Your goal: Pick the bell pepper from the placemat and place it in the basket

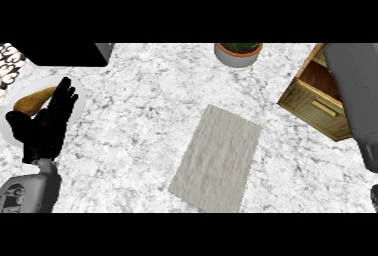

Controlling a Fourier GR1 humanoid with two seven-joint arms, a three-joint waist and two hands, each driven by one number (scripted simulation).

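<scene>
A pale grey placemat (218, 159) lies in the middle of the counter with nothing on it. No bell pepper shows anywhere in the head view. A wooden basket (319, 111) stands at the right, its brown inside partly hidden. My right forearm (359, 90) runs up along the right edge over the basket, and its hand is out of sight. My left hand (46, 124) rests open at the left, fingers up, over a white plate.
The white plate (77, 107) at the left holds a brown-orange fruit (33, 101). A potted plant (238, 53) stands at the back centre. A black block (65, 54) and a patterned object (7, 62) sit at the back left.
</scene>
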